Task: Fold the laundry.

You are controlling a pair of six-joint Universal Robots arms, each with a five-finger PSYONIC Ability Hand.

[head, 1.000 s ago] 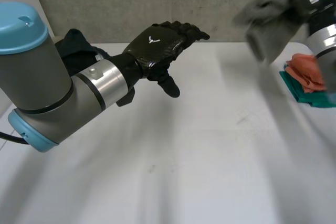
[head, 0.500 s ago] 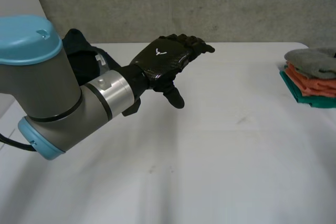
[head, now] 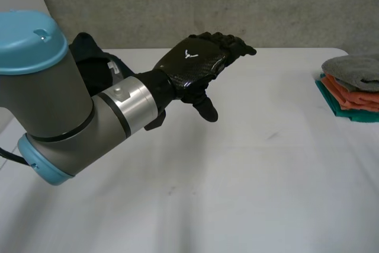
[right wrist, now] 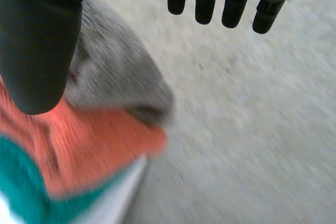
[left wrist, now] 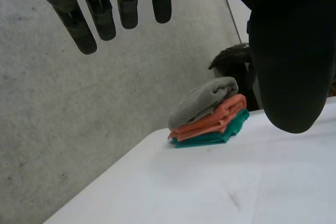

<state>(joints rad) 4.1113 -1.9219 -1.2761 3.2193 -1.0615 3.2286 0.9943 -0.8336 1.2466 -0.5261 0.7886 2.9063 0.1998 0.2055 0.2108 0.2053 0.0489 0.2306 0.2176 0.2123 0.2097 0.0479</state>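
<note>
Three folded cloths (head: 349, 90) (grey on orange on teal) are stacked at the table's (head: 237, 176) right edge, folds turned toward its middle. Fingers are held straight and empty on the left hand (head: 192, 63) and on the right hand (right wrist: 37, 40), by the stack.

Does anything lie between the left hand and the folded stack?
Nothing visible does. The left hand hovers open above the table, and bare white tabletop lies between it and the folded stack by the table's edge.
</note>
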